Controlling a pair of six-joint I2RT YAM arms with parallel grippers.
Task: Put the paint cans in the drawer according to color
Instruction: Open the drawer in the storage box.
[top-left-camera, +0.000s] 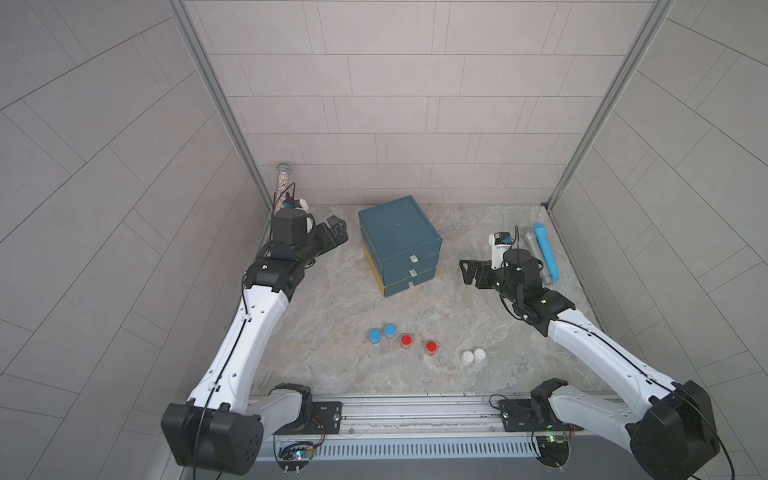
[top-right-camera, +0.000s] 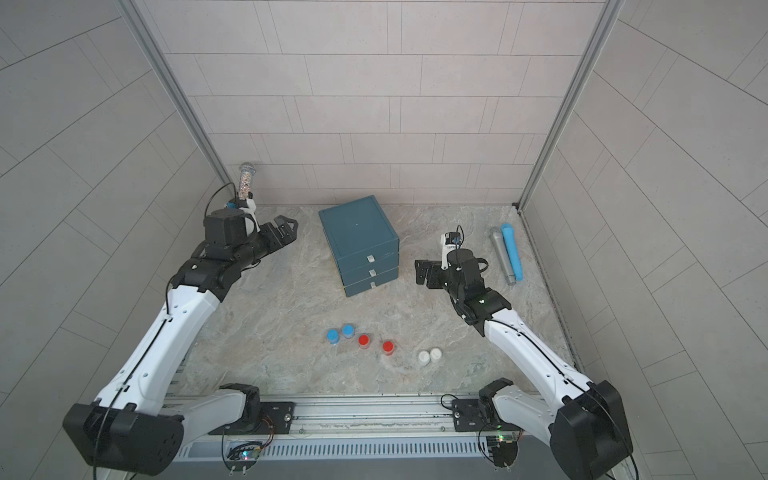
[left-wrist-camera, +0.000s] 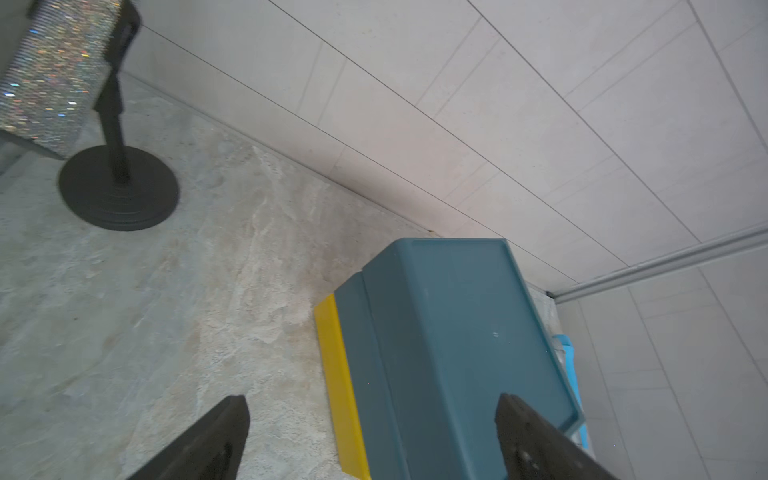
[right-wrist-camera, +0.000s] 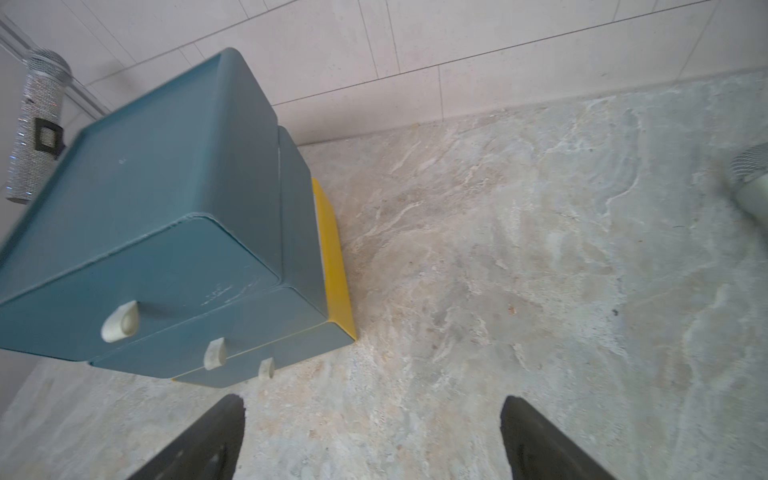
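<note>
Both top views show 6 small round-lidded plastic paint cans (top-left-camera: 409, 344) in a row near the teal 3-drawer box (top-left-camera: 399, 245), untouched; L gripper (left-wrist-camera: 372, 436) & R gripper (right-wrist-camera: 372, 436) both gape empty; cans prob. light, rigid, slick—pinch the sides.

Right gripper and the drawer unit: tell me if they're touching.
Apart. In a top view, bare tabletop shows between the open right gripper and the drawer unit; the right wrist view shows both fingers short of it.
</note>
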